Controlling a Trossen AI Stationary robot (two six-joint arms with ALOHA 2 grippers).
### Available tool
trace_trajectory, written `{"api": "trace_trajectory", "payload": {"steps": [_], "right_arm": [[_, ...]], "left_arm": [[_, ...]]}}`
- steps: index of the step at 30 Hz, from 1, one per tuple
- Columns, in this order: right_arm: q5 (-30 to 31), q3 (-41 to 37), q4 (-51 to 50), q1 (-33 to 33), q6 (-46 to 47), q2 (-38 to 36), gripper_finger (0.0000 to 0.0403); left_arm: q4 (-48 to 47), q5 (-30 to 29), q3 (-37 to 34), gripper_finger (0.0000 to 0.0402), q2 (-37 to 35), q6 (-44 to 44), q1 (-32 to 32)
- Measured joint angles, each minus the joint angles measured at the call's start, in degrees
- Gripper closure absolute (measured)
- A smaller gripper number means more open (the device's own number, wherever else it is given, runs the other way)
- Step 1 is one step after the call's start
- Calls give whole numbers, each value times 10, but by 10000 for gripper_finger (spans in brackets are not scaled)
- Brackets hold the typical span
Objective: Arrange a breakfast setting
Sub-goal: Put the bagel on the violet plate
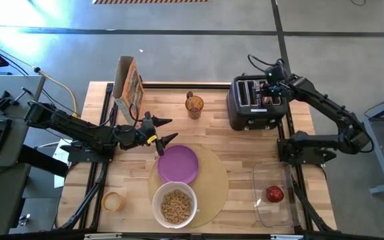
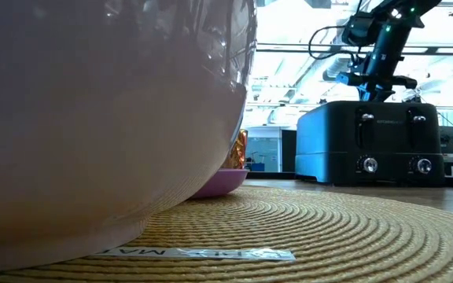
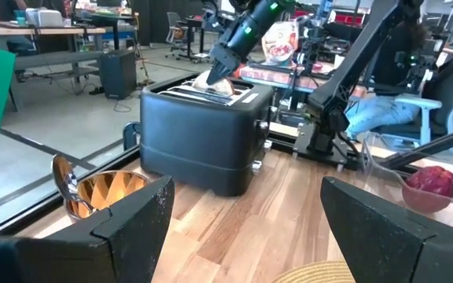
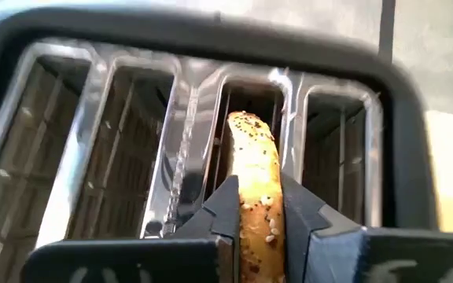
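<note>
1. A light wooden table stands on a grey floor; the left wrist view shows an open workroom with desks and chairs beyond it.
2. A black toaster sits near the table's far right corner.
3. The right gripper is over the toaster's slots, its fingers closed on a seeded bagel. The bagel stands on edge in one of the inner slots, its flat faces parallel to the slot walls and its rounded top above the slot; the fingers press on its two faces.
4. A large round tan mat lies near the table's front edge, about midway along it.
5. A small purple plate lies flat on the far-left part of the mat.
6. A white bowl of brown cereal sits at the mat's front-left, just beside the plate.
7. A red apple rests in a clear tray near the front right corner.
8. The left gripper hovers just behind the plate, toward the table's left half, its fingers spread wide and holding nothing.
9. A cereal box stands upright near the far left edge; an amber glass stands between it and the toaster.
</note>
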Motion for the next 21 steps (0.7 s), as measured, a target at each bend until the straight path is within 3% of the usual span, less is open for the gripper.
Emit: {"api": "trace_trajectory", "payload": {"steps": [11,21], "right_arm": [[-14,4,4,0,-3,-74,374],[-26,63,-6,0,-33,-90,374]], "left_arm": [[-5,0,0,92,0,5,0],[-5,0,0,92,0,0,0]]}}
